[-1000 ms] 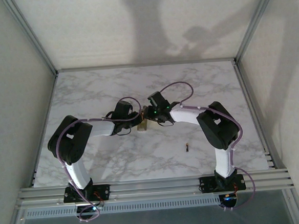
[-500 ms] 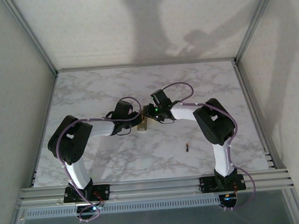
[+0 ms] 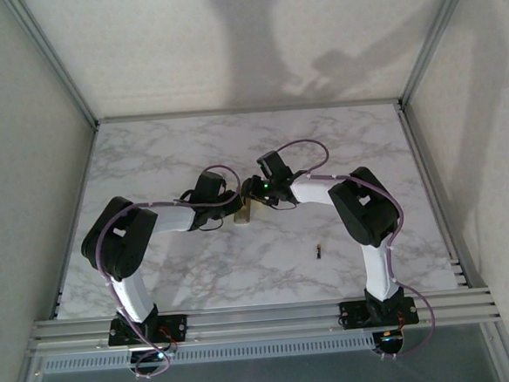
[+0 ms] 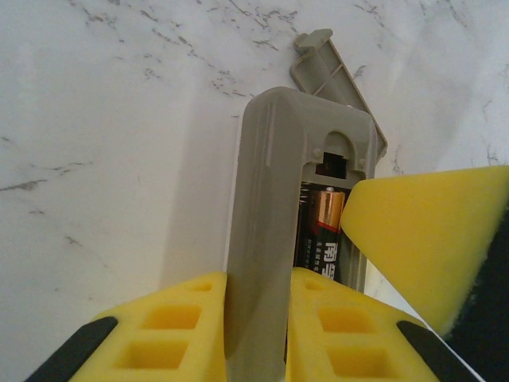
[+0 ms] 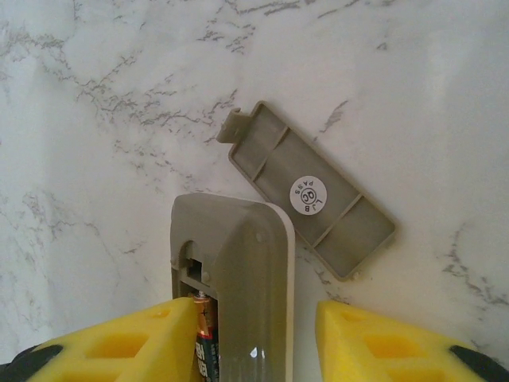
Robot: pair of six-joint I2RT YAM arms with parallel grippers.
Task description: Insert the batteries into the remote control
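Remote (image 3: 244,213) sat near the middle of the desk (image 3: 164,153), between the ends of the two arms, showing as a small tan sliver in the top view. Whether it rested on the desk or was held just clear of it could not be told.

The left fingers (image 4: 199,318) were closed on the remote. In the left wrist view a yellow pad pressed against each side of its grey-tan back. The compartment was open, and one battery (image 4: 322,235) sat inside it, its copper band pointing toward the end of the remote away from the fingers.

The right fingers (image 5: 159,338) were spread apart and gripped nothing. In the right wrist view they straddled the remote. One pad was right beside the compartment side where the battery showed. The other stood apart from the opposite edge, with bare desk in the gap. From the left wrist view, the tip of one right pad reached the compartment's edge, just beside the battery.

The cover (image 5: 310,191) lay flat on the desk just beyond the remote's end. It was turned diagonally, inner side up, with a round white sticker on it.

The other battery (image 3: 318,251) lay on the desk well apart from the remote, to the right and nearer the arm bases.
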